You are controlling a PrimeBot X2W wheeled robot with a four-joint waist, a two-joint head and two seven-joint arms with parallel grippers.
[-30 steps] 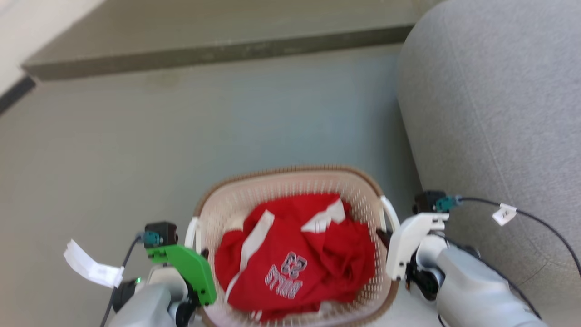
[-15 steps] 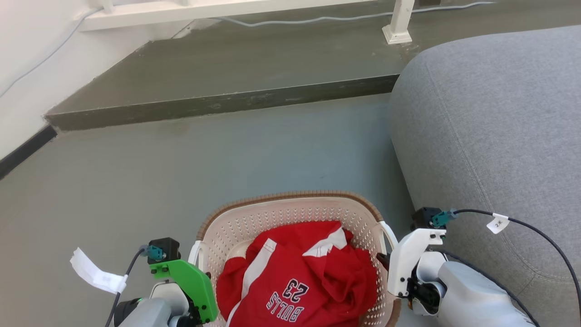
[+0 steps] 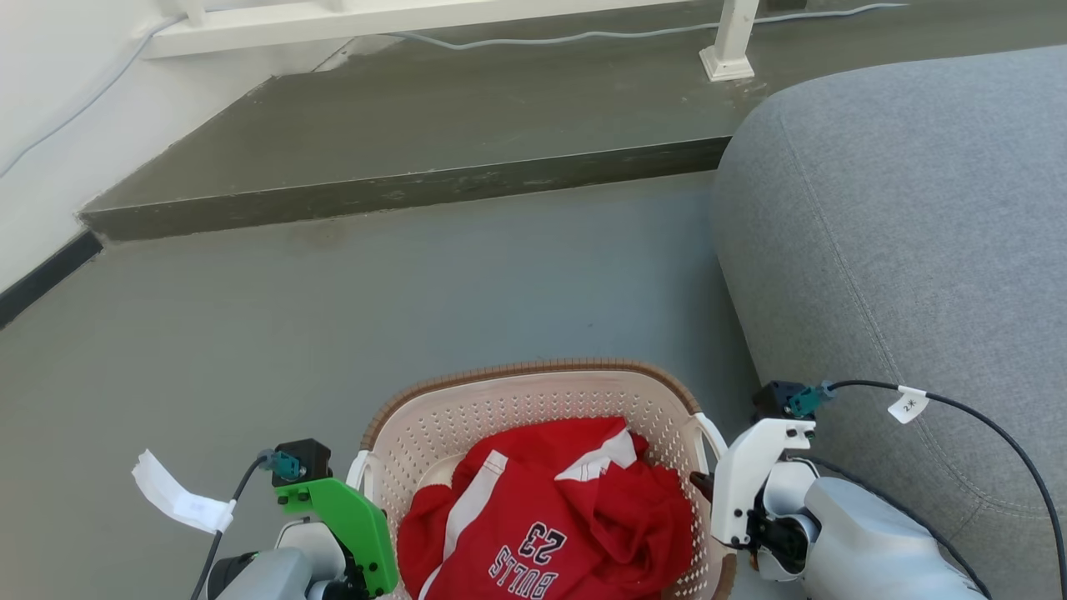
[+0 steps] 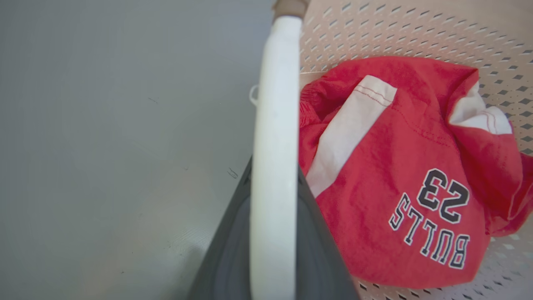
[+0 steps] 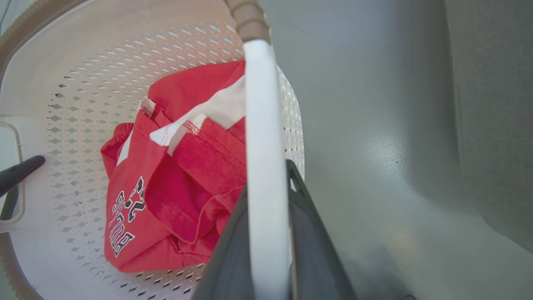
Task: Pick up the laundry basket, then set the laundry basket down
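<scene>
A grey floor (image 3: 417,283) is seen spread wide ahead of the robot and to its left, smooth and faintly glossy. On the right it is bounded by the rounded edge of a grey upholstered sofa (image 3: 900,217). Well ahead it is closed off by the dark front edge of a raised step (image 3: 400,190). At the far left it is bordered by a white wall (image 3: 42,108) with a dark skirting.

The laundry basket (image 3: 533,368) is found at the bottom centre of the head view, between the two arms, with the sofa near its right side. Whether it rests on the floor or is held above it cannot be told. A crumpled red jersey (image 3: 550,525) with white panels and the number 23 is held inside it.

The white left handle (image 4: 275,125) is pinched between the dark fingers of the left gripper (image 4: 273,179), one on each side of the bar. The right handle (image 5: 262,125) is clamped the same way by the right gripper (image 5: 266,179). A black cable (image 3: 984,417) with a small white tag is seen lying over the sofa edge by the right wrist.
</scene>
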